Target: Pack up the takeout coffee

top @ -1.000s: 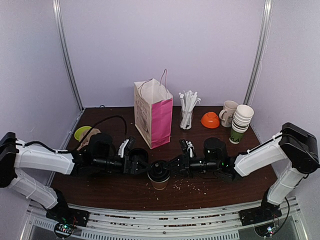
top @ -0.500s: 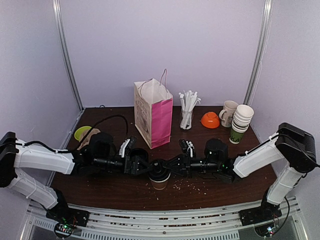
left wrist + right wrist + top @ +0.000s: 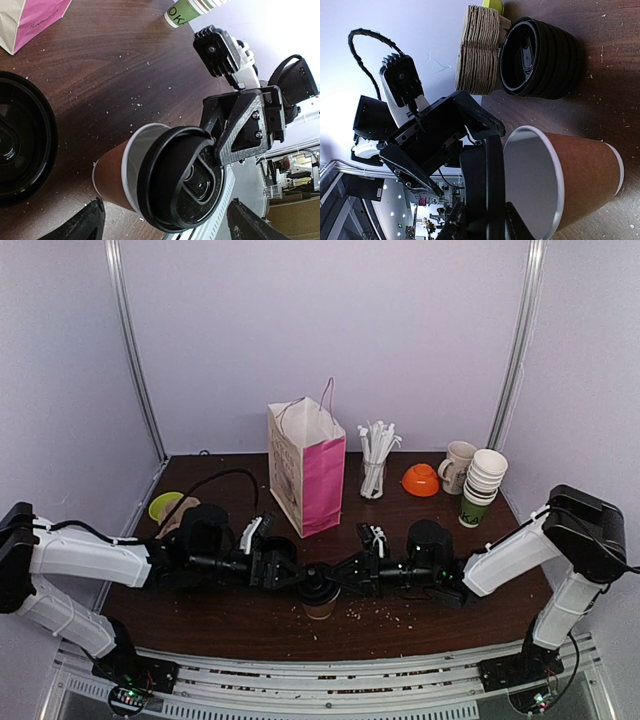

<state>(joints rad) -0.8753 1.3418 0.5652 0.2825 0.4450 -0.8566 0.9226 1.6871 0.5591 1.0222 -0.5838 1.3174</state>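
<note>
Your right tool (image 3: 345, 574) pinched the black dome lid (image 3: 180, 185), tilted on the brown paper cup (image 3: 112, 175) standing mid-table (image 3: 220, 625); your left tool (image 3: 297, 577) gaped wide nearby. Uneven pressing risked toppling the unbraced cup.

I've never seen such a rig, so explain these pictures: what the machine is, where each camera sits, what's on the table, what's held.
Two robot arms, left arm and right arm, are bolted at the near edge of the table. One picture looks down from above and behind them; the other two come from a camera on each wrist. On it stand a brown paper cup, a pink-and-white paper bag, straws in a glass, an orange bowl, a mug, stacked paper cups, stacked black lids and cardboard sleeves. The right gripper pinches a black lid at the cup's mouth, not pressed on. The left gripper is open beside the cup.
</note>
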